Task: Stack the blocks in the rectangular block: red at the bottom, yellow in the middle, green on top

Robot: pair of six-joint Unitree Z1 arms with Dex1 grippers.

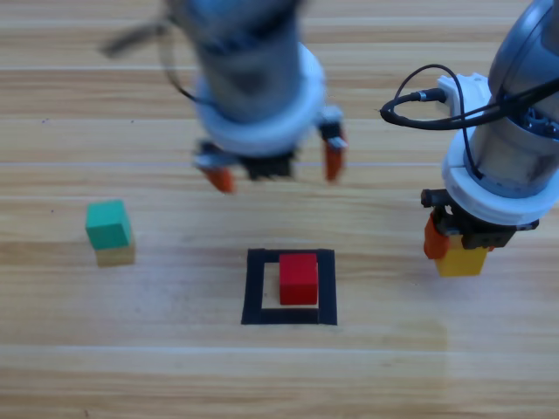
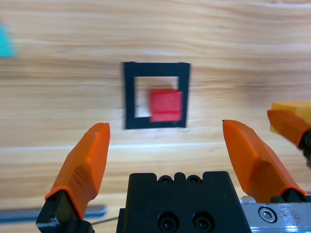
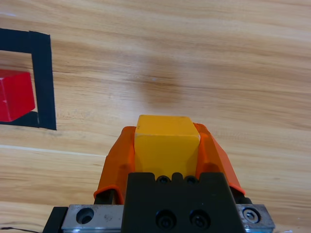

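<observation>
The red cube [image 1: 299, 278] sits inside the black tape square [image 1: 254, 288], toward its right side; the left wrist view shows the same red cube [image 2: 165, 105] in the tape square [image 2: 129, 97]. My left gripper [image 1: 275, 172] hovers open and empty above the table, behind the square. My right gripper [image 1: 454, 243] is at the right, shut on the yellow cube [image 1: 462, 260], which fills the jaws in the right wrist view [image 3: 166, 144]. The green cube [image 1: 108, 224] rests at the left, apart from both grippers.
Bare wooden tabletop lies all around the tape square. A black cable [image 1: 419, 96] loops from the right arm's wrist. The red cube [image 3: 15, 94] and the tape's corner [image 3: 43, 82] show at the left edge of the right wrist view.
</observation>
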